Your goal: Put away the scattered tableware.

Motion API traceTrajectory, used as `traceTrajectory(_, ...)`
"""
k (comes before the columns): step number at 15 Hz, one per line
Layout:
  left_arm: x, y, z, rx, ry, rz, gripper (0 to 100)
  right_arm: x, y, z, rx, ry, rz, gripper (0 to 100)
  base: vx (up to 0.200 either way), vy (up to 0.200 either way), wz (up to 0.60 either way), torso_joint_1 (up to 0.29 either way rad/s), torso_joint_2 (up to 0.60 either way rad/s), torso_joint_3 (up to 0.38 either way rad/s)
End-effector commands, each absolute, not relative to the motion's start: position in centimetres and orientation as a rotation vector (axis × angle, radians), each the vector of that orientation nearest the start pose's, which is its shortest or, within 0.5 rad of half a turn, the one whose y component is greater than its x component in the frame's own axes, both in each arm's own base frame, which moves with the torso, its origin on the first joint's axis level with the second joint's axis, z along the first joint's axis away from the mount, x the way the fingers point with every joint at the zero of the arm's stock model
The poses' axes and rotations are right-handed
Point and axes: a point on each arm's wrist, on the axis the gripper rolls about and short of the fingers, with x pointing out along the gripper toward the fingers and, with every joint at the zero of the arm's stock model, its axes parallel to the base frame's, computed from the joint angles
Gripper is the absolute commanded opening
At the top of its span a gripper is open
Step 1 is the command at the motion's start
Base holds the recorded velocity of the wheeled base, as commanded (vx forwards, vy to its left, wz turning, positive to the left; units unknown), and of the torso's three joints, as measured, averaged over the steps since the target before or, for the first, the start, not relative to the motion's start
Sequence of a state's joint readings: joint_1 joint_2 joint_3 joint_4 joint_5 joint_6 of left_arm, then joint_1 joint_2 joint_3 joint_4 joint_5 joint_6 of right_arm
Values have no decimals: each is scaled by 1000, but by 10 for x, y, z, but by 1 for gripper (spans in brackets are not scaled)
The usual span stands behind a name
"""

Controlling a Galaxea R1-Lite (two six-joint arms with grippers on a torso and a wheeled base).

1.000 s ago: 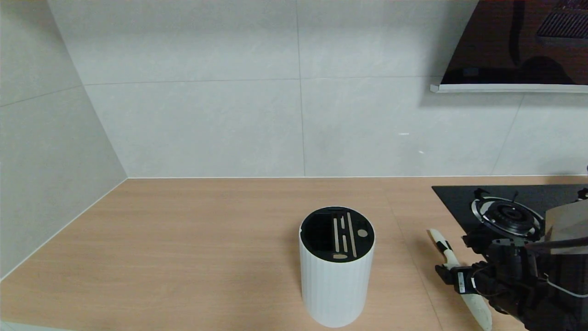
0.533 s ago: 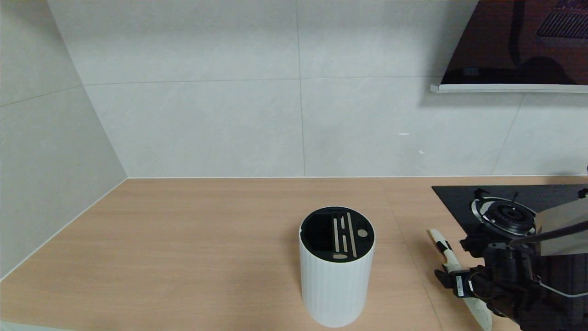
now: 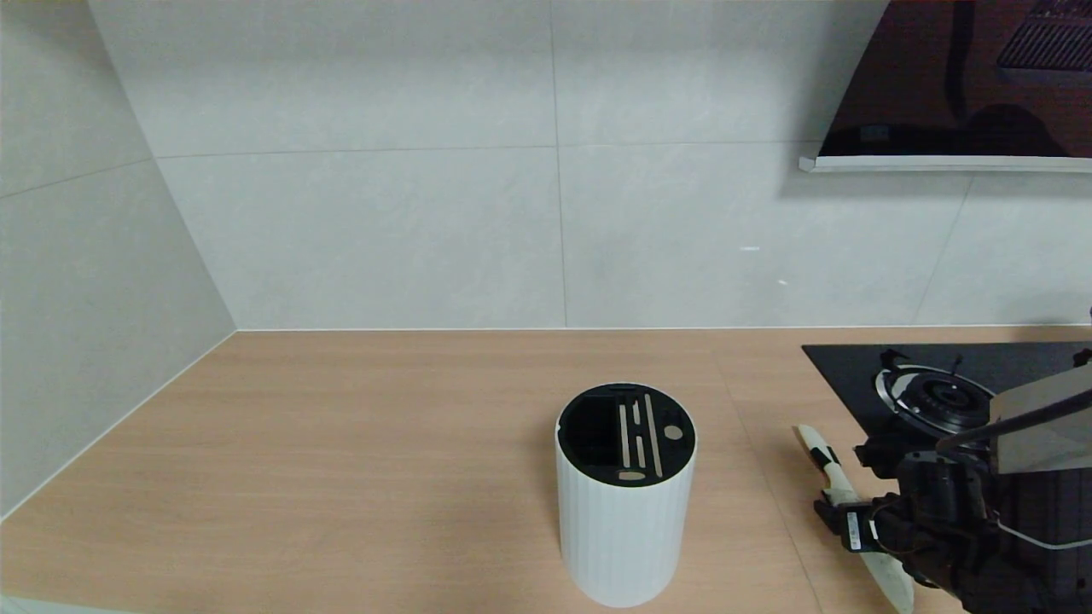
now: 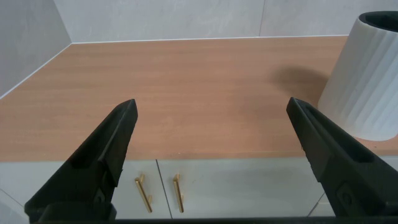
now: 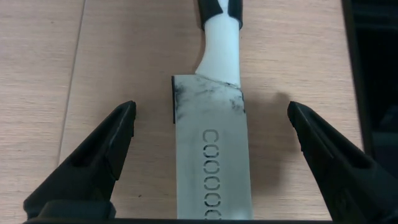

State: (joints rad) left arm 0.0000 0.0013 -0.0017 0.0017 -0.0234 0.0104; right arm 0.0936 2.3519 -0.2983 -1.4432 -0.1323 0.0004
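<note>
A knife with a white and black handle lies on the wooden counter, between the knife holder and the stove. Its perforated blade points toward the counter's front edge. My right gripper hangs just above the knife, open, with one finger on each side of the blade, where it meets the handle. The white ribbed knife holder stands upright with a black slotted top. My left gripper is open and empty, in front of the counter's edge, left of the holder.
A black gas stove sits at the counter's right, close behind the knife. A range hood hangs above it. Tiled walls close the back and left. Cabinet doors with gold handles lie below the counter edge. Free counter stretches left of the holder.
My right arm has shifted slightly and its gripper sits a little lower over the knife. The knife and the holder have not moved.
</note>
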Motion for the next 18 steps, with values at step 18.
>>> traceTrajectory(18, -23, -1, 76, 14, -2, -25, 100, 252, 51, 39, -79, 394, 27, 0, 0, 0, 0, 0, 0, 0)
